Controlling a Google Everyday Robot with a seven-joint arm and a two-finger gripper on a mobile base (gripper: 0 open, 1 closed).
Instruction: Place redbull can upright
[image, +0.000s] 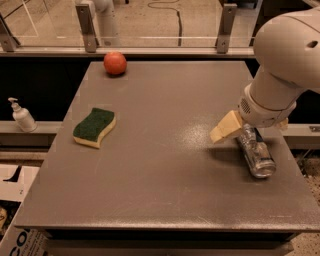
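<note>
A: Report tool position.
B: I see the tool low over the right side of the bench, at the far end of the redbull can.
A: Can attitude?
B: Lying on its side, one end toward the near edge.
A: Other items?
B: Green sponge at left, red fruit at the far edge, and a pump bottle off the bench, left.

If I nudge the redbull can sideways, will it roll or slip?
The redbull can lies on its side near an edge of the table, so a sideways nudge would probably roll it, perhaps off. Its shiny metal wall looks slick and likely thin. The gripper sits at its far end; slim and tall, it may tip once upright.
</note>
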